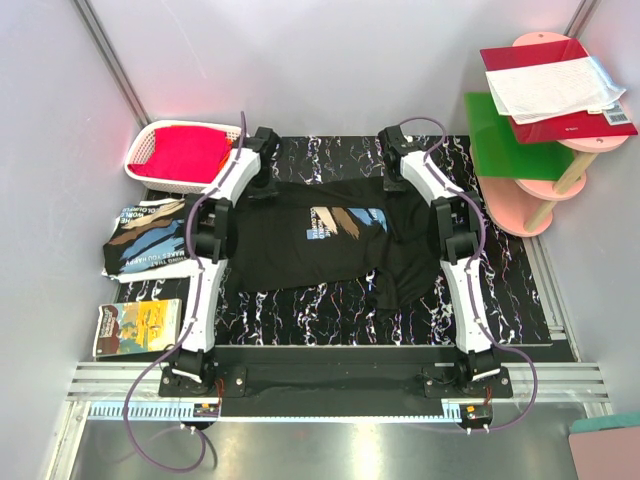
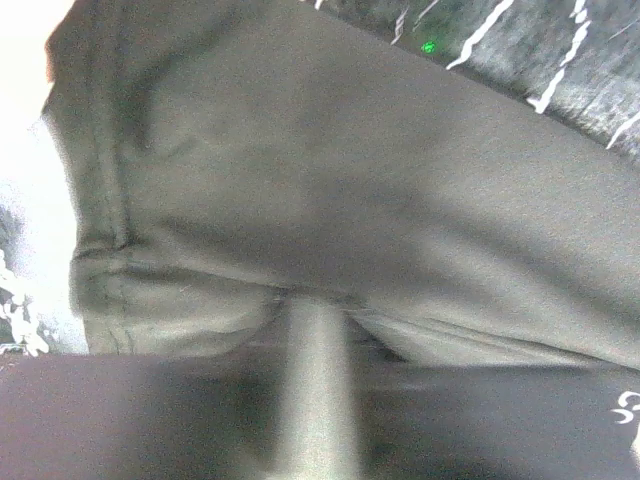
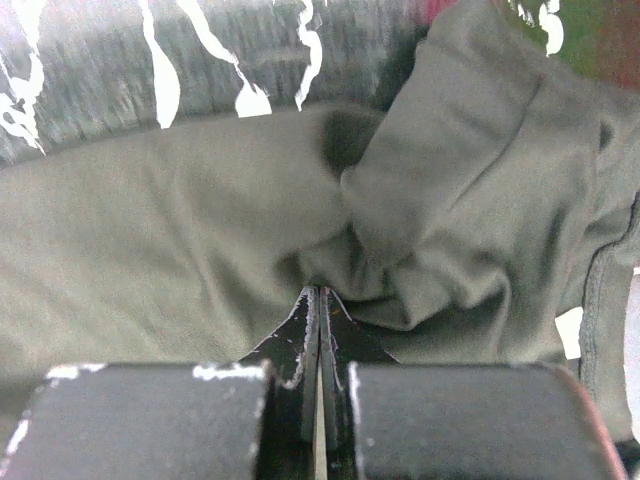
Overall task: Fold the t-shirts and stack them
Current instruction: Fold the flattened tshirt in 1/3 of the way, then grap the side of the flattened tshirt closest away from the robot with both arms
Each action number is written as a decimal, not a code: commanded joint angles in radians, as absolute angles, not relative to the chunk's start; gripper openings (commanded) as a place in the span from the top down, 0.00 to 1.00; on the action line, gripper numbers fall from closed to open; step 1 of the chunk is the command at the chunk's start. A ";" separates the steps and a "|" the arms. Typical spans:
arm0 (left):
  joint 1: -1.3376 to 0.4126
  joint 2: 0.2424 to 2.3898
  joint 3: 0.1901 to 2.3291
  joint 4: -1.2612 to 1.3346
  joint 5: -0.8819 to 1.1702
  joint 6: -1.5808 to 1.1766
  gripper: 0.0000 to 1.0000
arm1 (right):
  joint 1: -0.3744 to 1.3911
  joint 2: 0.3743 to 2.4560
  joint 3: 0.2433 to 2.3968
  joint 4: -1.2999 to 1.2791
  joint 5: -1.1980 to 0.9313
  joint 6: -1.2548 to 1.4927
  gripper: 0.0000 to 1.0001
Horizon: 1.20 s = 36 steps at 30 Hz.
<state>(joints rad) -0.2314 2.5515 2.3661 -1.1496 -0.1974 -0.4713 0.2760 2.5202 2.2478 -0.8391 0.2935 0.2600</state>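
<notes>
The t-shirt (image 1: 300, 255) lies spread mid-mat (image 1: 320, 312), long axis left-right, its far corners at both grippers: the right gripper (image 3: 318, 295) pinches cloth tight, while the left gripper (image 1: 265, 175) is too blurred to tell.

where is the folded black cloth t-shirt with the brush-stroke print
Top view, left side: the folded t-shirt lies just outside the left arm, between the white basket of red cloth behind it and a colourful booklet in front.

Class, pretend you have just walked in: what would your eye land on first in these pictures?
A black t-shirt with a brush-stroke print lies spread across the marbled mat mid-table, the right tool shut on its cloth. A bright red cloth fills the white basket far left.
</notes>
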 commanded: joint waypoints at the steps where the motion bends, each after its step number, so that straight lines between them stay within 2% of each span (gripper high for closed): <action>1: -0.227 2.248 2.176 -1.007 -0.124 -0.433 0.18 | 0.284 2.334 2.153 -0.803 0.293 0.209 0.95; 2: -0.230 2.187 2.064 -0.955 -0.123 -0.436 0.01 | 0.290 2.272 2.104 -0.775 0.290 0.193 0.85; 3: -0.235 2.066 2.006 -0.928 -0.120 -0.439 0.01 | 0.301 2.146 2.007 -0.725 0.279 0.186 0.75; 5: -0.245 1.949 1.833 -0.873 -0.095 -0.443 0.01 | 0.307 2.018 1.865 -0.690 0.250 0.199 0.41; 7: -0.259 1.782 1.706 -0.845 -0.100 -0.468 0.01 | 0.308 1.840 1.768 -0.664 0.201 0.228 0.39; 8: -0.262 1.726 1.577 -0.819 -0.109 -0.480 0.01 | 0.308 1.788 1.671 -0.666 0.161 0.268 0.39; 10: -0.261 1.588 1.450 -0.805 -0.133 -0.517 0.02 | 0.311 1.640 1.565 -0.663 0.126 0.307 0.39; 13: -0.259 1.447 1.179 -0.795 -0.115 -0.587 0.06 | 0.319 1.465 1.350 -0.673 0.063 0.371 0.41; 17: -0.261 1.315 0.973 -0.759 -0.069 -0.656 0.07 | 0.325 1.237 1.046 -0.687 -0.023 0.477 0.43; 19: -0.261 1.281 0.905 -0.759 -0.055 -0.652 0.07 | 0.327 1.181 0.971 -0.707 -0.034 0.524 0.45; 21: -0.262 1.275 0.878 -0.762 -0.061 -0.649 0.07 | 0.327 1.123 0.885 -0.735 -0.049 0.551 0.46; 23: -0.264 1.273 0.854 -0.767 -0.063 -0.650 0.07 | 0.327 1.086 0.815 -0.745 -0.080 0.580 0.59; 24: -0.267 1.272 0.848 -0.765 -0.063 -0.650 0.07 | 0.327 1.075 0.793 -0.746 -0.093 0.586 0.75; 25: -0.268 1.272 0.844 -0.767 -0.069 -0.649 0.07 | 0.327 1.068 0.752 -0.746 -0.110 0.603 0.99; 28: -0.275 1.267 0.842 -0.772 -0.090 -0.647 0.07 | 0.342 1.066 0.712 -0.730 -0.136 0.630 1.00; 36: -0.293 1.371 0.946 -0.798 -0.169 -0.635 0.07 | 0.374 1.236 0.710 -0.693 -0.061 0.658 1.00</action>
<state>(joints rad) -0.2790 1.3170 0.8539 -0.8165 -0.1081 -0.6373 0.3561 1.1625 0.7044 -0.7376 -0.0944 0.6254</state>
